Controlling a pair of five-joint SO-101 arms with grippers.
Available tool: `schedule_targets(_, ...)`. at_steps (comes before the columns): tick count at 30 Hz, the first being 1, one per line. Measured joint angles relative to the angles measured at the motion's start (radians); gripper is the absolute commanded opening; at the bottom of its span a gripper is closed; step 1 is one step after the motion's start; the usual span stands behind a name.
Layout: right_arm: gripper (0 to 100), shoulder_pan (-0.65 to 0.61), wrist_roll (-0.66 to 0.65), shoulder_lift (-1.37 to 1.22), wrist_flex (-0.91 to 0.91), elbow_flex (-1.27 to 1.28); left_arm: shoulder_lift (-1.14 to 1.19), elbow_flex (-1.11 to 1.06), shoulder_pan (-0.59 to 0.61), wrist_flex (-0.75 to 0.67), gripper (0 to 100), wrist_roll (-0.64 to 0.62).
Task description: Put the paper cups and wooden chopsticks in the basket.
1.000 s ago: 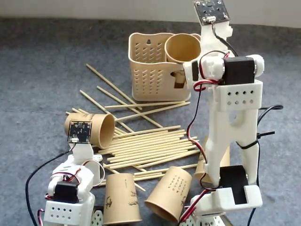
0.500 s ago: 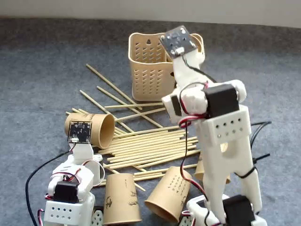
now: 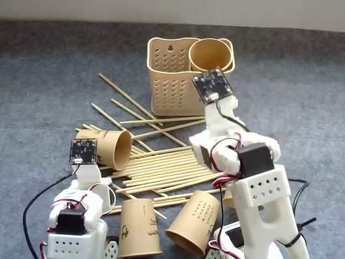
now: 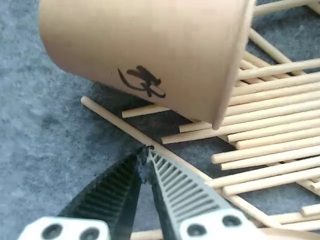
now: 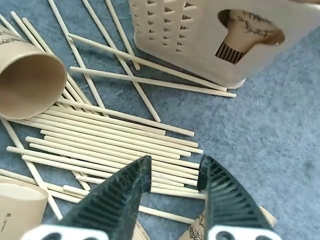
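Right gripper [image 5: 172, 172] withdrew from basket [image 3: 167, 89]; cup [image 3: 210, 54] inside.

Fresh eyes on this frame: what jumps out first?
The heap of wooden chopsticks in the middle, ringed by tipped paper cups, grabs the eye first. Behind it the basket holds one upright cup. The right hand hangs open over the chopsticks; the left hand is shut beside the left-side cup.
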State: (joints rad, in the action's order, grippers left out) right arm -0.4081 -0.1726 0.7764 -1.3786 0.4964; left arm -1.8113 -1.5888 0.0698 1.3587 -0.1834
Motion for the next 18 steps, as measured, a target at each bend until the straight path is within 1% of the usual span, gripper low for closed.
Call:
schedule_targets(1, 15.9, 0.002, 0.003, 0.009, 0.021, 0.037, 0.000, 0.021, 0.000, 0.005, 1, 0.012)
schedule_targets(3, 15.9, 0.021, 0.008, 0.028, 0.058, 0.103, -0.008, 0.061, 0.006, 0.009, 1, 0.084)
schedule_targets(6, 15.9, 0.060, 0.015, 0.048, 0.103, 0.175, -0.008, 0.107, 0.023, 0.009, 1, 0.261)
schedule_targets(8, 15.9, 0.087, 0.054, 0.064, 0.138, 0.212, -0.009, 0.133, 0.043, 0.009, 1, 0.390)
schedule_targets(9, 15.9, 0.097, 0.077, 0.074, 0.157, 0.229, -0.009, 0.149, 0.049, 0.009, 1, 0.431)
schedule_targets(12, 15.9, 0.114, 0.118, 0.101, 0.207, 0.279, -0.009, 0.209, 0.057, 0.009, 1, 0.462)
schedule_targets(16, 15.9, 0.143, 0.135, 0.143, 0.281, 0.350, -0.009, 0.319, 0.057, 0.009, 2, 0.473)
schedule_targets(18, 15.9, 0.163, 0.173, 0.161, 0.328, 0.393, -0.009, 0.376, 0.057, 0.021, 3, 0.476)
